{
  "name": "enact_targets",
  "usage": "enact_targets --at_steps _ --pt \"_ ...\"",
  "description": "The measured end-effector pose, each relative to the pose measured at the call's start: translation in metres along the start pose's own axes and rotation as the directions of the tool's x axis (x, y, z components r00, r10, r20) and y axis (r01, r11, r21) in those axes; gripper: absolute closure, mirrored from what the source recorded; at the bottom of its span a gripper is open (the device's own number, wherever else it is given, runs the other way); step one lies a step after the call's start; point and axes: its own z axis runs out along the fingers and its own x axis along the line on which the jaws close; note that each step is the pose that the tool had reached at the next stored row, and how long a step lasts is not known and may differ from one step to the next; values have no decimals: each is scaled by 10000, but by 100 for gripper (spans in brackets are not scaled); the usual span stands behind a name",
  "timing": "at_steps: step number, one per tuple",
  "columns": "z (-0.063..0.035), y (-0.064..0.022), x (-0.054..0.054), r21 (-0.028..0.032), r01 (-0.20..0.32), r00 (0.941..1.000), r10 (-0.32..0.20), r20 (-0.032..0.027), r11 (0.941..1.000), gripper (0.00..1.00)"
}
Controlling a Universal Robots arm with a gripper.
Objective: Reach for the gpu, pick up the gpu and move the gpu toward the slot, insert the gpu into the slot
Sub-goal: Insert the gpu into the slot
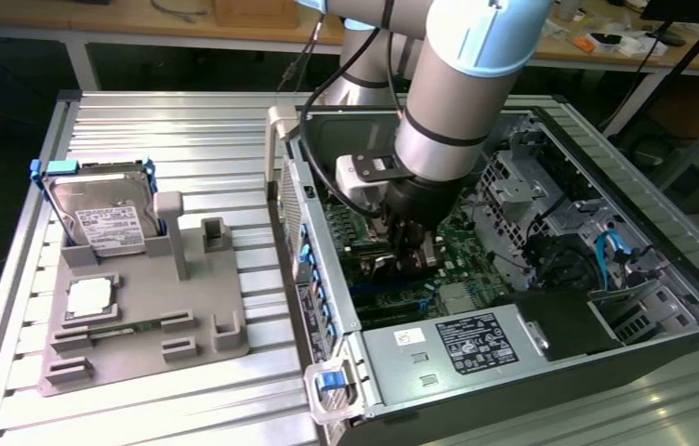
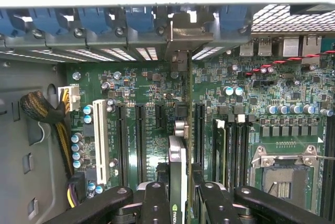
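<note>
Black two-fingered tool [image 2: 178,203] is clamped on the thin dark gpu card [image 2: 178,161], edge-on above the long black motherboard slot [image 2: 199,130]; keep it upright, bracket aligned, press evenly.

I see a ribbed metal table [image 1: 189,125]. On it, at 9 o'clock, lies a grey fixture tray [image 1: 207,321] bearing a hard drive [image 1: 104,223] and processor chip [image 1: 89,295]; at 3 o'clock stands an open computer case [image 1: 573,372].
</note>
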Motion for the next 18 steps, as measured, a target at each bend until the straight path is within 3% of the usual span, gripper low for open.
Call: enact_targets --at_steps 18 --pt "50 6 1 1 2 10000 -2 -18 10000 73"
